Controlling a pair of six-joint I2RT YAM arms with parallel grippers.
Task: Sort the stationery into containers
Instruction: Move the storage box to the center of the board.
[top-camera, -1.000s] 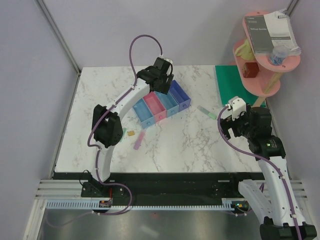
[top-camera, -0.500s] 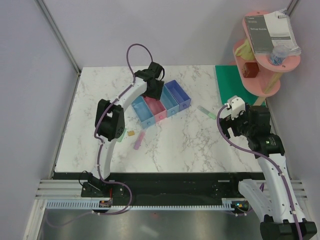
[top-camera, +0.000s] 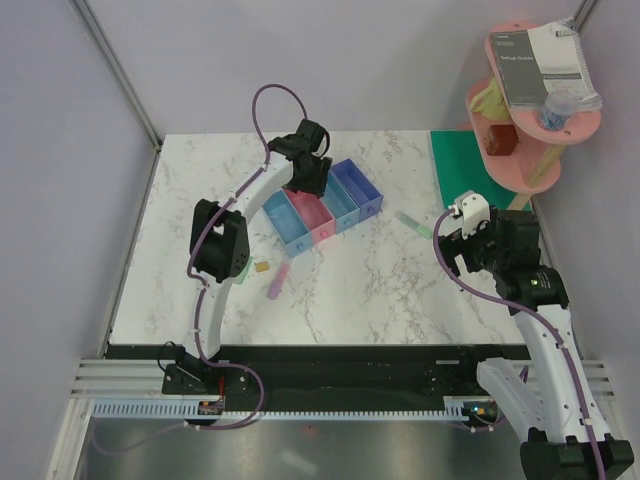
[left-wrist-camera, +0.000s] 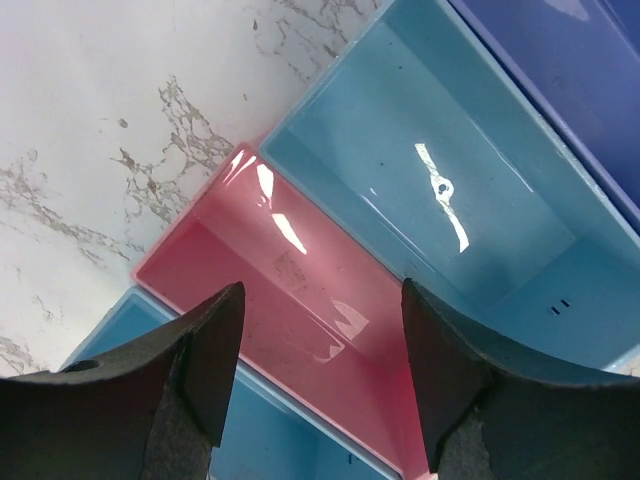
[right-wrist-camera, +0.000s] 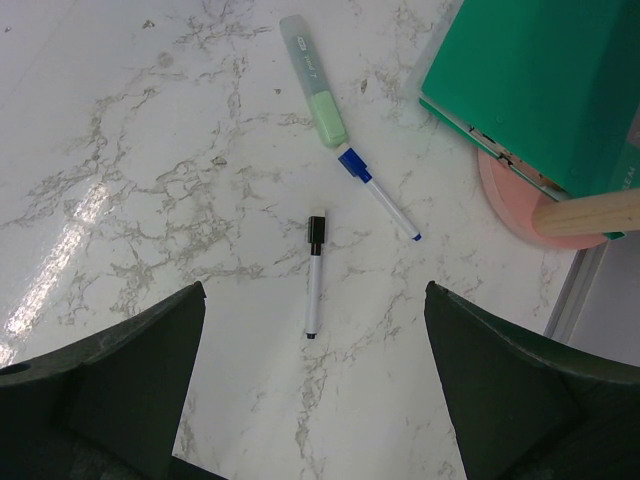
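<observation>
The containers stand joined in a row: light blue (top-camera: 281, 219), pink (top-camera: 308, 212), light blue (top-camera: 334, 200) and dark blue (top-camera: 358, 186). My left gripper (top-camera: 307, 178) hovers over them, open and holding nothing. In the left wrist view its jaws (left-wrist-camera: 322, 300) frame the pink bin (left-wrist-camera: 290, 270), which looks bare inside. A pink marker (top-camera: 277, 281) and a tan block (top-camera: 262, 266) lie in front of the bins. My right gripper (right-wrist-camera: 315, 300) stands wide open above a black-capped pen (right-wrist-camera: 314, 275), a blue-capped pen (right-wrist-camera: 378, 193) and a green marker (right-wrist-camera: 314, 82).
A green mat (top-camera: 468, 170) lies at the back right, on the foot of a pink tiered shelf (top-camera: 530, 150) that carries a booklet (top-camera: 540, 65). In the right wrist view the shelf's pink base (right-wrist-camera: 515, 205) and a wooden post (right-wrist-camera: 590, 212) stand close to the pens.
My left gripper has come down towards the pink bin, and its jaws have narrowed slightly. The right arm has barely moved.
</observation>
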